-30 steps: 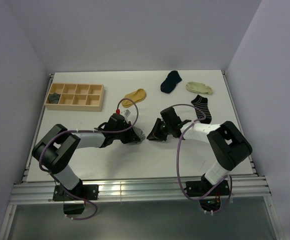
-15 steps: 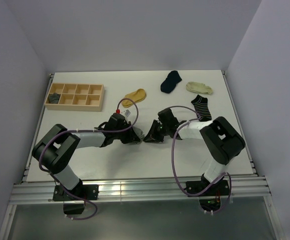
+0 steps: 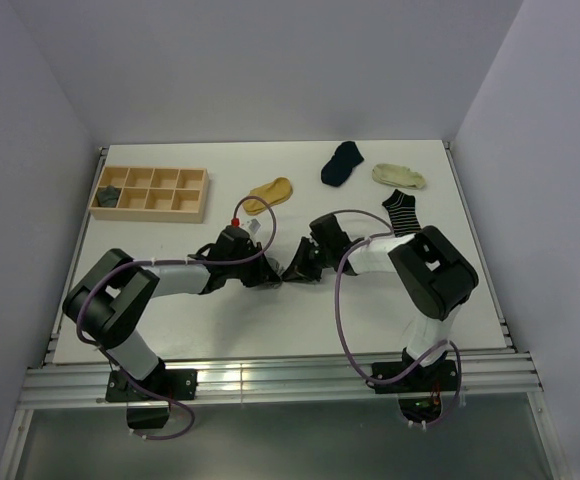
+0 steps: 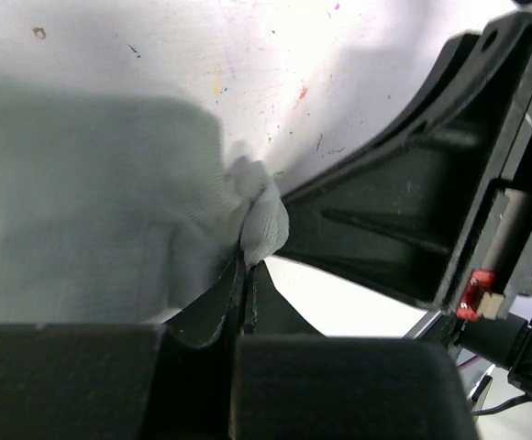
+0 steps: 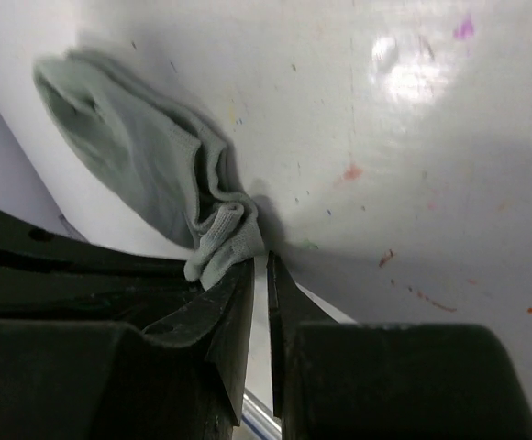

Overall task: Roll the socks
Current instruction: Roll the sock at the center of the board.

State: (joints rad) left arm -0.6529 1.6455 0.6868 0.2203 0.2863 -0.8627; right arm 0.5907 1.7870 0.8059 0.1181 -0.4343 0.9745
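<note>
A light grey sock [image 4: 92, 202] lies flat on the white table between my two grippers. My left gripper [image 4: 248, 270] is shut on its bunched end [image 4: 262, 220]. In the top view the left gripper [image 3: 269, 273] and the right gripper [image 3: 291, 272] almost meet tip to tip, and they hide the sock. In the right wrist view the same sock [image 5: 128, 137] stretches away to the upper left. Its bunched end [image 5: 220, 240] rests against the tip of one finger. My right gripper [image 5: 266, 266] is open by a narrow slit with nothing between the jaws.
A wooden compartment tray [image 3: 192, 207] stands at the back left with a dark grey roll [image 3: 108, 196] in its left end compartment. Mustard [image 3: 270, 190], navy [image 3: 342, 162], cream [image 3: 399, 176] and striped [image 3: 403, 214] socks lie along the back.
My right gripper has slid left until its tips reach the left gripper and the sock's bunched end, and its jaws have narrowed a little. The left gripper has stayed put, shut on the sock.
</note>
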